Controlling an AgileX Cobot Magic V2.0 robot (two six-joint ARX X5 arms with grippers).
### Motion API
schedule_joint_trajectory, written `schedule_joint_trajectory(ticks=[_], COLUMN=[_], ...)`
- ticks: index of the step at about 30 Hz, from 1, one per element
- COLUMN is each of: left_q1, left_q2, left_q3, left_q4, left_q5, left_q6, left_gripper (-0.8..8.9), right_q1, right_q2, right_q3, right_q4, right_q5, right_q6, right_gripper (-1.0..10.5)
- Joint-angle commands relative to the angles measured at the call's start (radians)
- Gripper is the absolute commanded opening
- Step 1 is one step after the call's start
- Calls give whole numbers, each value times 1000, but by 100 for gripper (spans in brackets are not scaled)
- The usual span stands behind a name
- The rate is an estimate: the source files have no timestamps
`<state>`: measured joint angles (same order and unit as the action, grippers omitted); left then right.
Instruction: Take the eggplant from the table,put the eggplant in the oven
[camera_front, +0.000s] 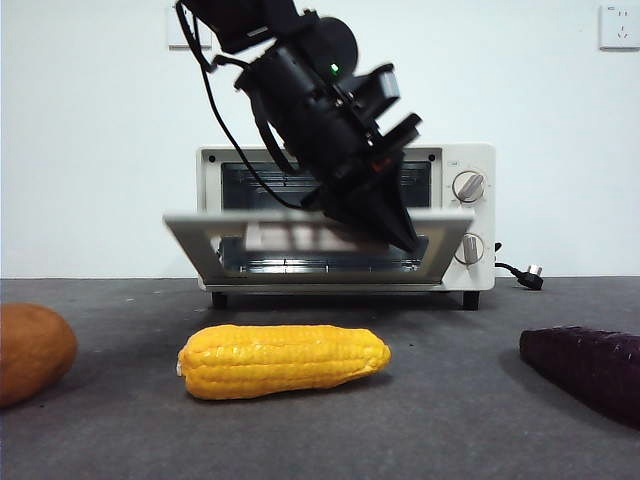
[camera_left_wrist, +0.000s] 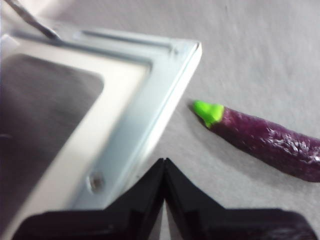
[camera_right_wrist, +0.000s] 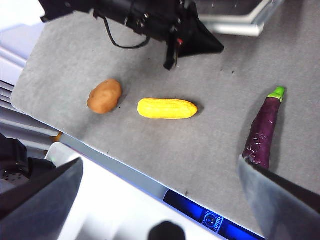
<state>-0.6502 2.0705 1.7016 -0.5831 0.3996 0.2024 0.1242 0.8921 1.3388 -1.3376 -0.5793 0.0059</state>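
Right now my left gripper (camera_front: 405, 238) hangs at the oven (camera_front: 460, 215) door's right edge, jaws pressed together on nothing. Eggplant (camera_front: 590, 368) lies on the table (camera_front: 450, 420), near right (corn (camera_front: 283, 360) centre). My right gripper (camera_right_wrist: 160, 200) waits, spread wide.

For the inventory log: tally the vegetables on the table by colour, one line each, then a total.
Purple, the eggplant: 1
Yellow, the corn cob: 1
Orange-brown, the rounded vegetable: 1
Total: 3
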Motion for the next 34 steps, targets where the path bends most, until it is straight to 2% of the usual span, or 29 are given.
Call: schedule_joint_trajectory(ticks=[1,8,13,18,23,27,31,34], left_q1=[-6,-14,19,109,221,293,360,399], left_q2=[-6,-15,-125,-338,-563,-657,-735,-811], left_q3=[2,9,19,19,19,19,19,7], left_q4=[37,35,39,12,-65,-159,-270,-291], left_q5=[-26,-26,-27,-34,-34,-34,-33,-9], left_q6=[10,-17,-39,-85,-85,-73,-19,-21], left_gripper=[-6,-6,-6,-6,-6,-6,-6,-6], right_q1=[1,1,1,1,1,1,1,1], right_q2=[7,8,8,9,13,20,23,29], right_q3=[1,1,1,1,1,1,1,1], right_q4=[8,5,5,3,5,6,6,5], right_q5=[5,5,33,63,64,68,75,79], right_q6=[-14,-13,-10,-11,-11,-13,-15,-18], right_gripper=[599,598,598,599,599,598,598,598])
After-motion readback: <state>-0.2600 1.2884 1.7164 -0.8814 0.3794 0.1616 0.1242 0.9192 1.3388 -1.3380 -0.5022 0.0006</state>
